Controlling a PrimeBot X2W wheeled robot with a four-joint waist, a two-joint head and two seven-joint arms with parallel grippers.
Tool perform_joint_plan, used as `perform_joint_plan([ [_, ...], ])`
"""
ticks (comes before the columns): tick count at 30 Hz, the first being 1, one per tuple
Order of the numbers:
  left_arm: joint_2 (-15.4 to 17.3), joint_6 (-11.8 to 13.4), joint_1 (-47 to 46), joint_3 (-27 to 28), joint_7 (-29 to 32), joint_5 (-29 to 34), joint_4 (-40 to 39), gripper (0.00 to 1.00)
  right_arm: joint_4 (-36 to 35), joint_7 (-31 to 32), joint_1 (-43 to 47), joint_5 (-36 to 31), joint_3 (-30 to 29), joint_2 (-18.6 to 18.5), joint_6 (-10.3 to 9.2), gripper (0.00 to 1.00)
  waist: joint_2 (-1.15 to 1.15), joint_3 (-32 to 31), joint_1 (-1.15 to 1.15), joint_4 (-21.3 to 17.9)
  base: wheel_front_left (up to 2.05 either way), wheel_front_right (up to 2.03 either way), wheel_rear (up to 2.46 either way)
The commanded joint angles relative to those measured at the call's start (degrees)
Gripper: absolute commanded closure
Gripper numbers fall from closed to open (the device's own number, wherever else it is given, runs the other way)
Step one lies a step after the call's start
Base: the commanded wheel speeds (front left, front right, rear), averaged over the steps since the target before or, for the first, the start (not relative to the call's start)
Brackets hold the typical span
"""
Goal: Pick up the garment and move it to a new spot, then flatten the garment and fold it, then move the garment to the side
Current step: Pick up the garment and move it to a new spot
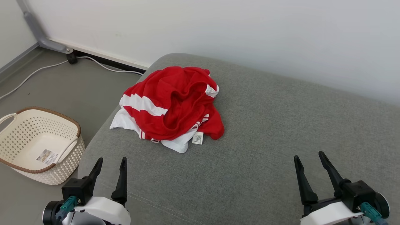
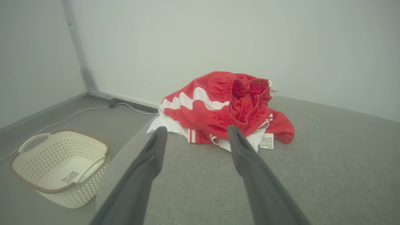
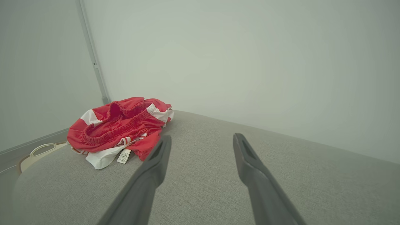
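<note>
The garment (image 1: 175, 106), red with white bands and a white underlayer, lies crumpled in a heap on the grey cushion (image 1: 281, 140). It is ahead of my left gripper (image 1: 112, 159), a little to the right of where its fingers point, and it lies free of both grippers. In the left wrist view its gathered elastic waistband (image 2: 232, 90) gapes upward just past the fingertips, and the heap's near hem sits close beyond them without touching. A small white care label (image 1: 197, 137) hangs out of the near edge of the pile, on the side toward my right gripper (image 1: 308, 155). From that gripper the heap is well off to the left and ahead, with bare cushion fabric between. Both pairs of fingers stand spread apart with nothing between them, over the near part of the cushion, tips pointing toward the wall (image 1: 250, 31). Left of my left fingers, down on the floor (image 1: 93, 87) beside the cushion, sits a cream perforated basket (image 1: 70, 168) with a brown rim and a paper sticker (image 1: 47, 156) on its bottom. Farther off beyond the basket, a white cable (image 1: 31, 73) runs along the floor toward a grey stand leg (image 1: 47, 42) with a dark caster (image 1: 72, 58) at the foot of the wall.
</note>
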Motion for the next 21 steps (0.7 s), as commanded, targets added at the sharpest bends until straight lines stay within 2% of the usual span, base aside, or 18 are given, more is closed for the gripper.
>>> perform_joint_plan([
  [1,1.1,0.5,-1.9,1.8,-0.8,-0.3,-1.3,0.0,-1.2,-0.8,-1.4,0.2,1.1,-0.6,0.07,0.0,0.0,0.1,0.0,0.9,0.0,0.0,0.0],
  [16,0.8,0.6,-2.1,1.4,-1.3,-1.8,-0.5,0.0,-1.8,-0.8,-1.2,0.9,2.4,-0.6,0.07,0.0,0.0,0.4,0.0,1.1,0.0,0.0,0.0],
  [21,1.1,-0.6,-2.6,1.0,-0.2,-2.9,0.2,0.0,-1.6,-0.8,-1.1,1.1,2.7,-0.6,0.07,0.0,0.0,0.5,0.0,1.0,0.0,0.0,0.0],
])
